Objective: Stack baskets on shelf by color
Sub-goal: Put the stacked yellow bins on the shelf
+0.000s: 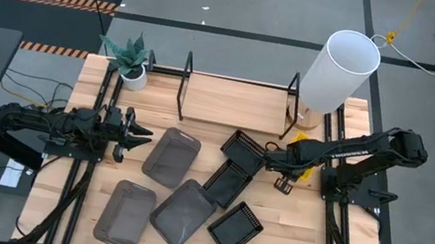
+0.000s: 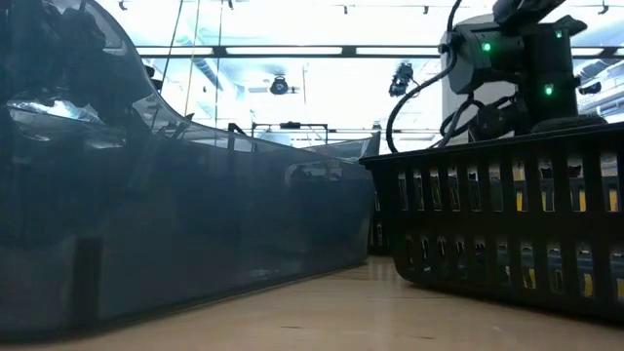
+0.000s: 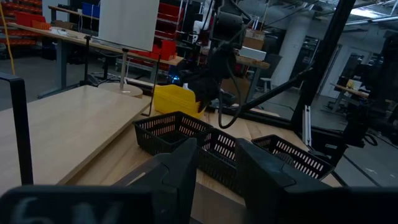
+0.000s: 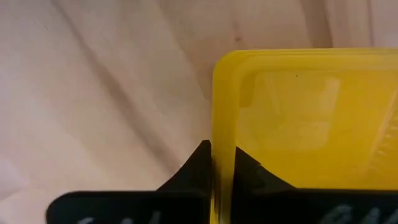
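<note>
My right gripper (image 1: 293, 159) is shut on a yellow basket (image 1: 306, 147) near the shelf's right end, beside the white cylinder's base. The shelf (image 1: 234, 103) is a light-wood plank between black uprights at the table's far side. Three black perforated baskets (image 1: 242, 149) (image 1: 227, 182) (image 1: 235, 228) and three smoky-grey baskets (image 1: 171, 156) (image 1: 182, 213) (image 1: 125, 213) lie flat on the table. My left gripper (image 1: 139, 136) is open, level, just left of the nearest grey basket and touching nothing. In the left wrist view my left gripper (image 3: 216, 171) faces the black baskets (image 3: 171, 132). My right gripper holds the yellow basket by one side wall at its rim (image 4: 222, 134), near a corner. One finger (image 4: 198, 163) stands outside the wall and the other (image 4: 250, 169) inside. The fingers come from above, pointing down. Whether the basket is off the table I cannot tell.
A tall white cylinder (image 1: 338, 72) stands at the shelf's right end, close to my right arm. A potted plant (image 1: 132, 58) sits at the table's far left corner. In the low view a grey basket (image 2: 175, 224) and a black basket (image 2: 507, 224) stand close in front.
</note>
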Robot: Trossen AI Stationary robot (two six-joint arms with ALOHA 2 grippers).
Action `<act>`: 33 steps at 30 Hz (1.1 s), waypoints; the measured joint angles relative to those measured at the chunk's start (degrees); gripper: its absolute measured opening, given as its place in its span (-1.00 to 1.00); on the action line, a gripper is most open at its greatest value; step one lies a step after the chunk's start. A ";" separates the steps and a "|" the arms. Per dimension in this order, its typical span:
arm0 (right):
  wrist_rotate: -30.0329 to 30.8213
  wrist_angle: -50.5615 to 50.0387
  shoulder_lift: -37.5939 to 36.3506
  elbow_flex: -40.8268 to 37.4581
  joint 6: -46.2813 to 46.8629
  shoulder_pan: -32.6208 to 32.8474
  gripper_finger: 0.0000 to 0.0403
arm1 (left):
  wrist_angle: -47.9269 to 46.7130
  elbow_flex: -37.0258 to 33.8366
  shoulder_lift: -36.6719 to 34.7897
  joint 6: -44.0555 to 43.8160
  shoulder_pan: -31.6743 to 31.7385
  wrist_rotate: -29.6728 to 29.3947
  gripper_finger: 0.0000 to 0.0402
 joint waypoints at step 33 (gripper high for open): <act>5.36 -18.86 15.34 44.96 -21.72 2.98 -0.87 | 0.00 0.00 0.26 -0.02 0.00 0.02 -0.42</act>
